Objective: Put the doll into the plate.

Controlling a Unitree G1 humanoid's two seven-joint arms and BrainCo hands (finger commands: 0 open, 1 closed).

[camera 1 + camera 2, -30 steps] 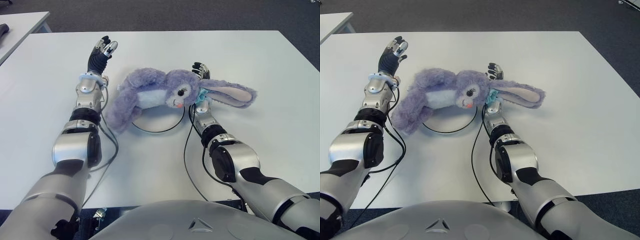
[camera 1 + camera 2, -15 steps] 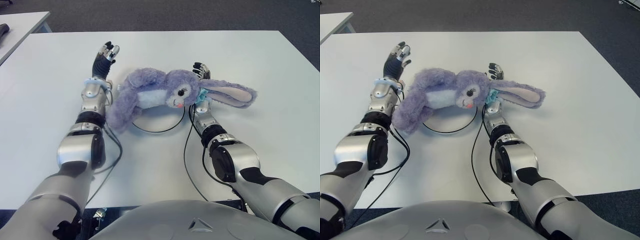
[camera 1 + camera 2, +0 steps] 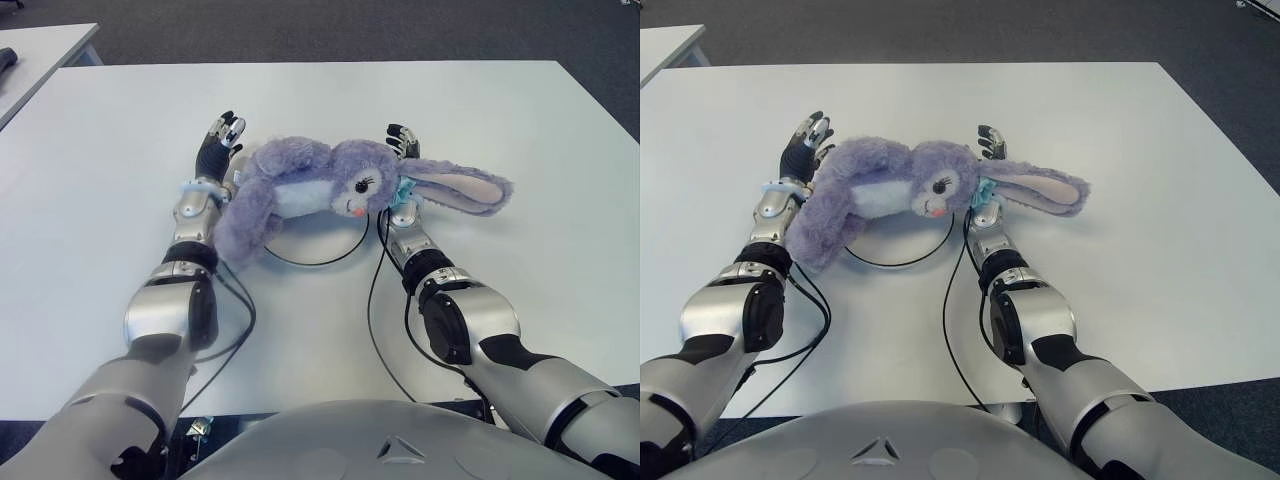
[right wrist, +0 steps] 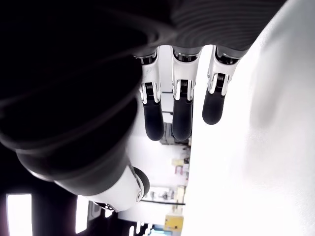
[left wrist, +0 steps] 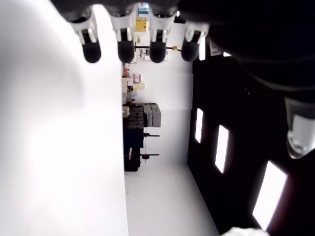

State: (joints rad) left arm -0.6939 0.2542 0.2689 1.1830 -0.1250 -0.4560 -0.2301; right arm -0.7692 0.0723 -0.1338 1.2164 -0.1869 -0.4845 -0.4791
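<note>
A purple plush rabbit doll (image 3: 310, 185) lies on its side across a white plate with a thin black rim (image 3: 320, 262). Its legs hang over the plate's left edge, and its long ears (image 3: 460, 188) stretch right onto the table. My left hand (image 3: 218, 145) is close against the doll's left side, with its fingers (image 5: 125, 49) straight and holding nothing. My right hand (image 3: 402, 140) lies mostly hidden under the doll's head and ear. Only its fingertips show beyond the head, and in the right wrist view its fingers (image 4: 181, 115) are extended.
The white table (image 3: 520, 110) spreads wide around the doll. Black cables (image 3: 375, 320) run along both forearms on the tabletop. A second white table (image 3: 40, 45) with a dark object (image 3: 5, 58) stands at the far left, close beside this one.
My left hand has moved right and slightly nearer, from open table up against the doll's left side. The doll, the plate and my right hand have not moved.
</note>
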